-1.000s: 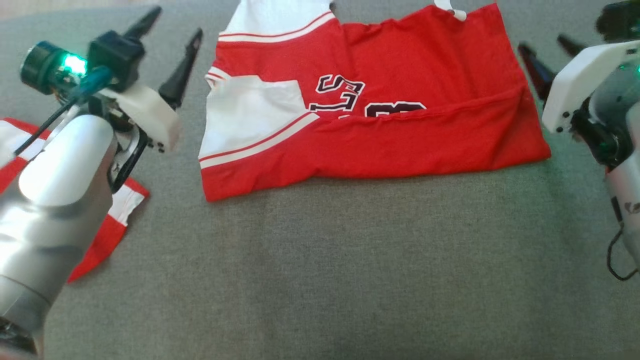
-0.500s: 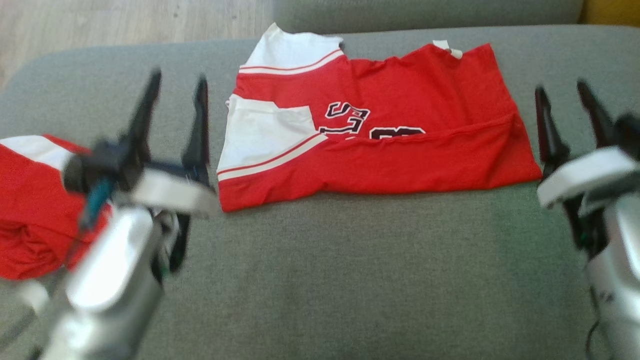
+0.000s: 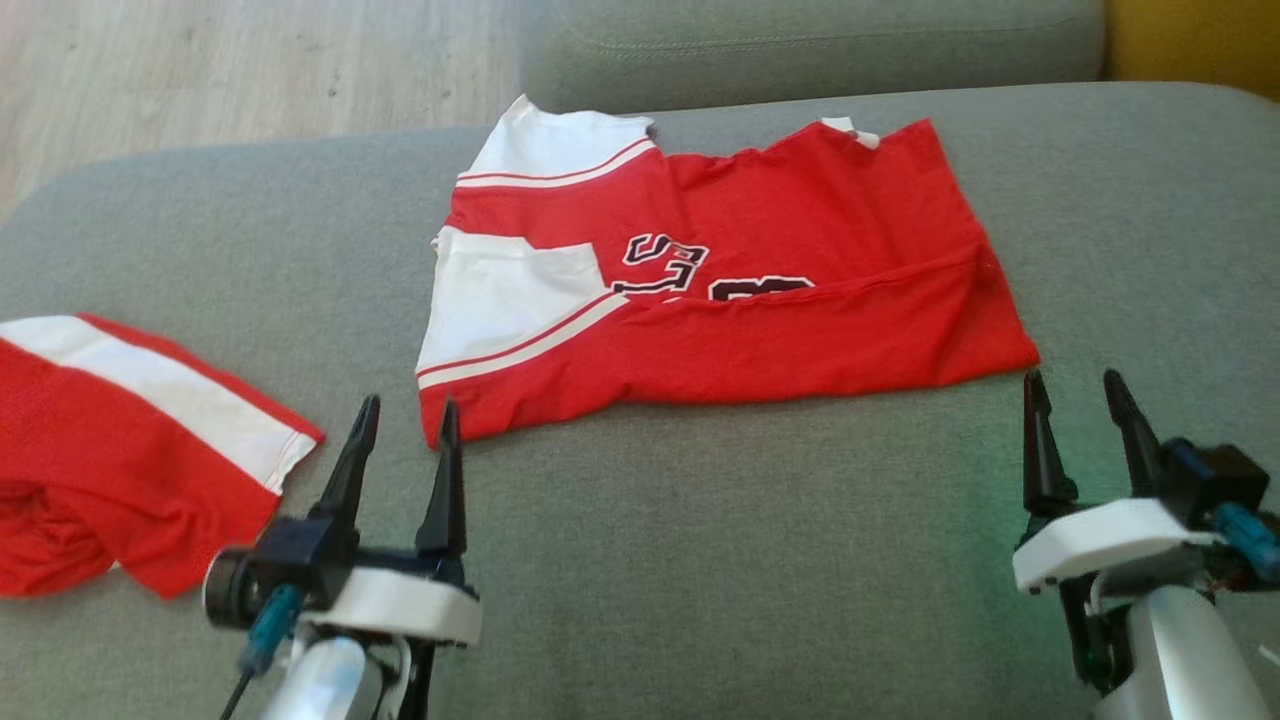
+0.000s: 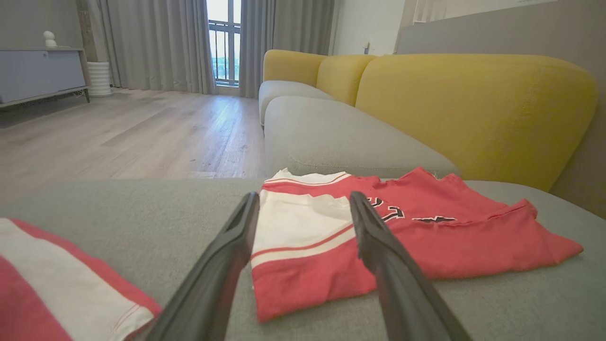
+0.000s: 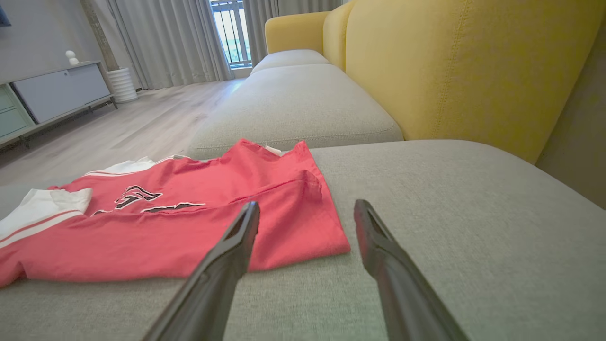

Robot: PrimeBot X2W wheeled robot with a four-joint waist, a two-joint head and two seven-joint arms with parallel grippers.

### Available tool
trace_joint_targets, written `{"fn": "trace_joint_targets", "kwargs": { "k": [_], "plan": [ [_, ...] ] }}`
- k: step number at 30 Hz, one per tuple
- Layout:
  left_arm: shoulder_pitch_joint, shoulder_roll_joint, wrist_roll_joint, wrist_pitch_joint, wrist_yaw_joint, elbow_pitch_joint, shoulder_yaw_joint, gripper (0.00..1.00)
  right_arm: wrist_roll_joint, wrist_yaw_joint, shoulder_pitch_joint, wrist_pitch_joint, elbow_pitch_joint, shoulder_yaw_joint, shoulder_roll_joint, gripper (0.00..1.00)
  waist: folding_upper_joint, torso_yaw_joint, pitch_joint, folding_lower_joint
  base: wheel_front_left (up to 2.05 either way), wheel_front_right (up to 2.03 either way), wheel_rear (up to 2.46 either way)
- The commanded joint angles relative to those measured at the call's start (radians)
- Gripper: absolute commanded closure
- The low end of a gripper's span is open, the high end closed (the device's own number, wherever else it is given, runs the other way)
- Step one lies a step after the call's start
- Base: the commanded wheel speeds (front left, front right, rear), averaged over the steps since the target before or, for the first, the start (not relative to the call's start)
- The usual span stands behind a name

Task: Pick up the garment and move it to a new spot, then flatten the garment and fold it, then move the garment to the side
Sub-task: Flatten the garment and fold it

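Garment: red and white, folded flat, centre of the grey cushion, toward its back.
Left fingers: spread wide, holding nothing, over the cushion's front left.
Right fingers: spread wide, holding nothing, over the cushion's front right.
Second cloth: red and white, rumpled, cushion's left end.

At 7 o'clock in the head view, the left gripper has two long, tapering black fingers on a rounded white mount. Beside it sit a black cylindrical camera and a teal plug. At 4 o'clock, the right gripper matches it, above a silver forearm.
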State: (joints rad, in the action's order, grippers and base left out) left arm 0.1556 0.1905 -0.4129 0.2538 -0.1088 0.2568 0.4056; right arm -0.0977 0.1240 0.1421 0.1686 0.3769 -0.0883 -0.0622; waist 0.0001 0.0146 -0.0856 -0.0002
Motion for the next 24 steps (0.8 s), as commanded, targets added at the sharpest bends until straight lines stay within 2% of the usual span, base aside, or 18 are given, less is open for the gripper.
{"fn": "trace_joint_targets", "kwargs": {
  "k": [1,7,10,20,24],
  "plan": [
    [0.03,0.003,0.014,0.008,0.01,-0.026,-0.06,0.0,0.01,0.007,0.027,0.012,-0.046,0.018,0.003,0.0,-0.0001,-0.005,0.002,0.0002,0.0,0.0,0.0],
    [0.024,-0.024,0.042,0.008,0.04,0.009,-0.101,0.0,0.016,0.007,0.034,0.004,-0.073,0.018,0.009,0.0,-0.0001,-0.02,-0.004,0.0002,0.0,0.0,0.0],
    [0.047,-0.035,0.03,0.005,0.052,0.089,-0.099,0.0,0.016,0.007,0.04,-0.002,-0.089,0.018,0.011,0.0,-0.0001,-0.027,-0.015,0.0002,0.0,0.0,0.0],
    [0.209,-0.042,0.035,-0.092,0.04,0.334,-0.085,0.0,-0.003,0.007,0.054,-0.006,-0.117,0.041,0.012,0.0,-0.0001,-0.057,-0.077,0.0002,0.0,0.0,0.0],
    [0.256,-0.034,0.041,-0.129,0.022,0.419,-0.084,0.0,-0.009,0.007,0.062,-0.003,-0.119,0.055,0.012,0.0,-0.0001,-0.072,-0.093,0.0002,0.0,0.0,0.0]
  ]
}}
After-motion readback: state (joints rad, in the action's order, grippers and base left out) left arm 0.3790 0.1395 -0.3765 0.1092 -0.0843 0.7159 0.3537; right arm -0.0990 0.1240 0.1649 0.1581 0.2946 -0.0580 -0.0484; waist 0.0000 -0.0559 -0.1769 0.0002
